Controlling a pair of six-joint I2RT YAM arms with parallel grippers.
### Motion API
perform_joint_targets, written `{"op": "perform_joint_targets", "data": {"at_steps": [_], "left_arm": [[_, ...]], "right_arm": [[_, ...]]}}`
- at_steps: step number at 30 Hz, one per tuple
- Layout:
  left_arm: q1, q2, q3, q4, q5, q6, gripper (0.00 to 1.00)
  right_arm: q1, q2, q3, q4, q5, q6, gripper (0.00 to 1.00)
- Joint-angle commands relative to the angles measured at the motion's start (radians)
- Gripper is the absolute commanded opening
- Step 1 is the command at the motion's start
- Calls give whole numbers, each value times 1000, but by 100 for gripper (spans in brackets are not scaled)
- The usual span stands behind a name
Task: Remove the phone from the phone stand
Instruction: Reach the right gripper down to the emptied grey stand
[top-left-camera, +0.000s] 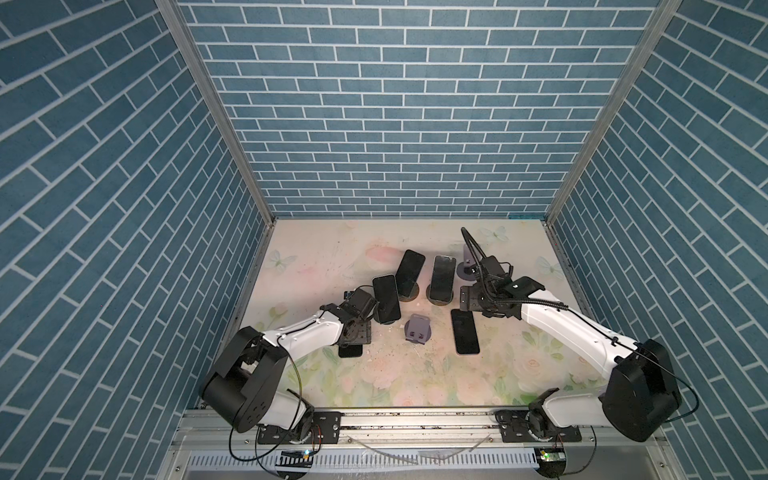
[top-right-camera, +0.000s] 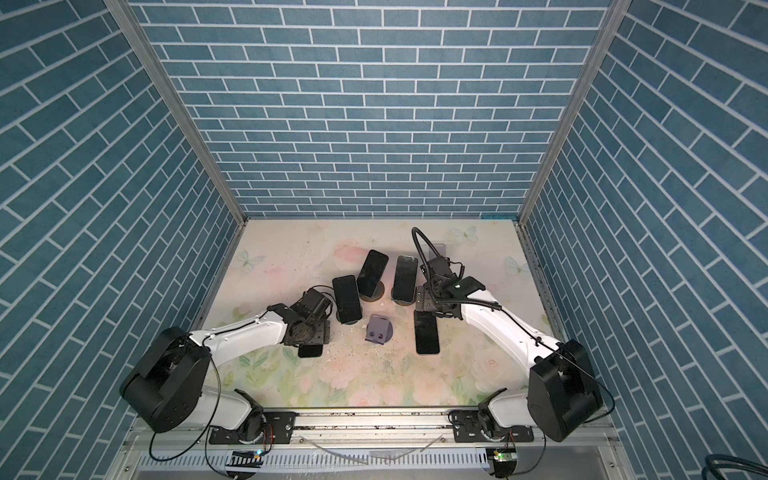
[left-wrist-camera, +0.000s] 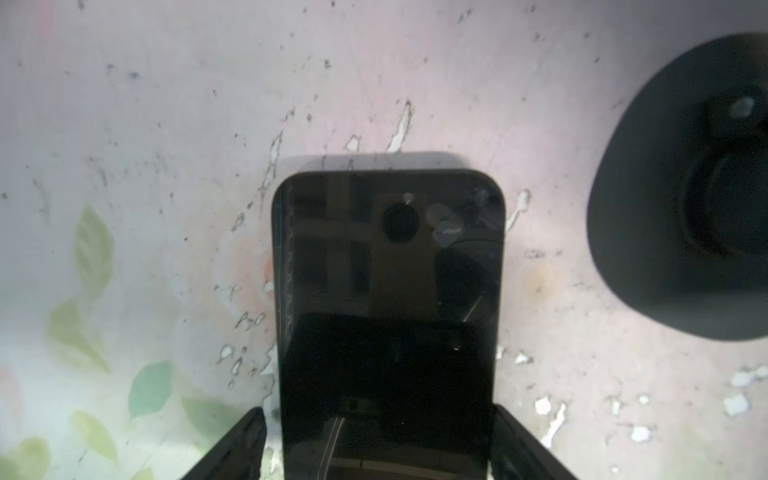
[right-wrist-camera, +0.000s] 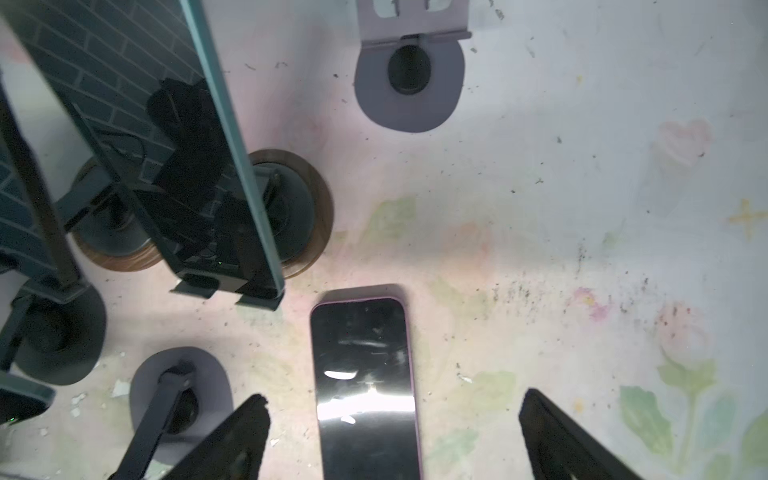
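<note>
Five phones in view; two lie flat on the table (left-wrist-camera: 145, 124), three are propped on stands

Left gripper (left-wrist-camera: 378, 410): pointing down, fingers (left-wrist-camera: 237, 449) slightly parted astride a black phone (left-wrist-camera: 386, 291) that lies flat, screen up, directly beneath it. A sliver of table shows between one finger and the phone's edge; contact at the other finger cannot be told. Nothing is lifted. First propped phone (top-left-camera: 386, 299) leans on its stand just beside this gripper, its black stand base (left-wrist-camera: 681, 199) close by.

Right gripper (right-wrist-camera: 394, 395): spread wide, holding nothing, poised over a purple-edged phone (right-wrist-camera: 365, 374) that lies flat between its fingers, clear of both.

An empty purple stand (top-left-camera: 417, 328) sits between the two grippers. A second purple stand (right-wrist-camera: 409, 70), also bare, sits beyond the right fingertips. Second propped phone (top-left-camera: 409, 272) and third propped phone (top-left-camera: 442, 276) stand between the grippers, farther out, the third nearer the right one
</note>
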Motion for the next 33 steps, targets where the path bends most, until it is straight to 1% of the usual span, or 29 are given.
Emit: {"op": "perform_joint_targets", "data": {"at_steps": [1,4,9,16,25,33], "left_arm": [[7,-48,-17,15,12,33,84],[7,-85,-21,28,16,51,85],[7,-135,-29,38,23,78,86],[7,-240,-45,47,23,88,86],[7,-410,-81,36,11,88,87],[7,-471,-96,14,6,88,87]], "right_arm": [[69,-22,32,-5,37,120,95],[143,13,43,13,76,173,95],[258,99,95,22,140,216,96],[365,195,176,45,161,248,96],[443,281,244,34,197,330,97],[462,348,253,28,208,424,97]]}}
